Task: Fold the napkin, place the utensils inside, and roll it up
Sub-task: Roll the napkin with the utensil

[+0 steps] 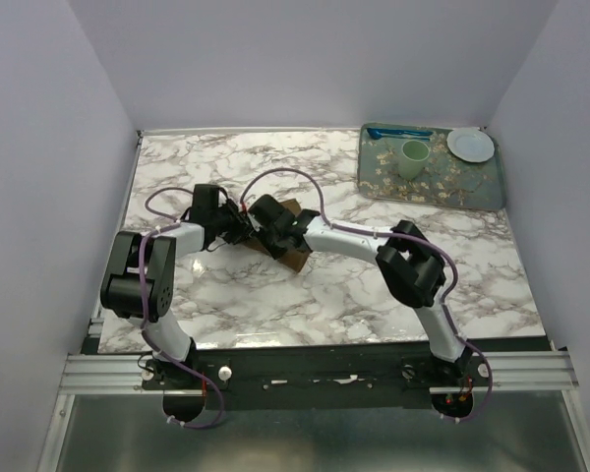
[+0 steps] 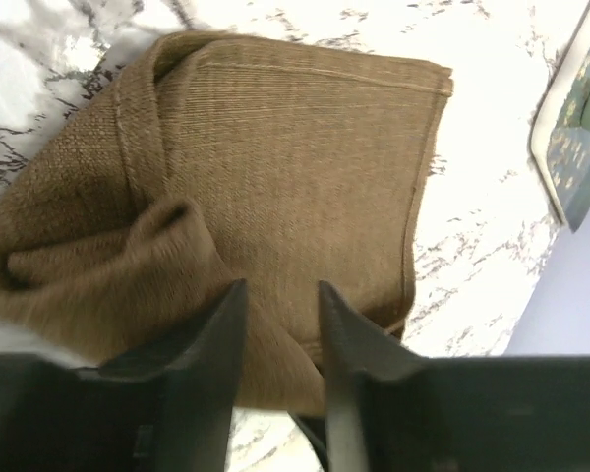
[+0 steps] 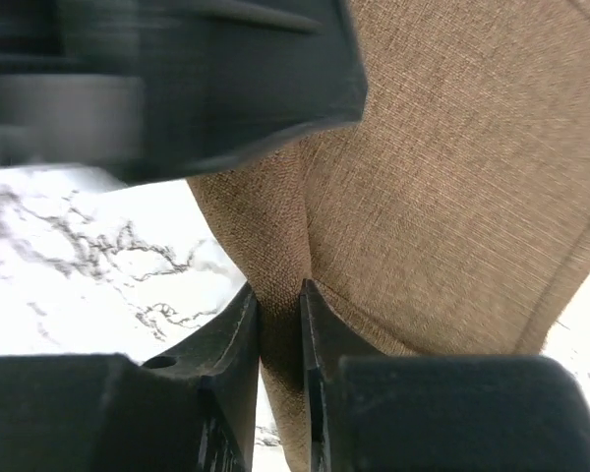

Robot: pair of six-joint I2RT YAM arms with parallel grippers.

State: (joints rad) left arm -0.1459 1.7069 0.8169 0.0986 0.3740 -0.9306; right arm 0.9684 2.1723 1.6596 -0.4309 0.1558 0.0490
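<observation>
Both arms met over the left-centre of the marble desk [image 1: 275, 157], w/ the brown napkin [image 2: 295, 167] under them. The napkin lay on the desk folded into a rough rectangle. One stitched edge ran along its far side, and a loose bunched fold sat on the side nearest the L wrist cam. In the top view only bits of cloth showed past the arms.

L end effector [image 2: 281, 287]: released. Its fingers [image 2: 216, 344] stood apart just over the near part of the napkin, cloth visible through the gap and no pinch seen.

R end effector [image 3: 277, 287]: clenched on the napkin. A ridge of cloth was nipped between the two fingers, which were nearly together. The rest of the cloth spread away to the right in that view. A blurred dark shape filled the upper left of the R wrist view, close by; couldn't tell which part it was.

Far right corner of the desk: patterned tray [image 1: 442, 189] holding a pale green cup [image 1: 413, 157], a white plate [image 1: 470, 145] and a bright blue utensil [image 1: 398, 132], well apart from the napkin.
</observation>
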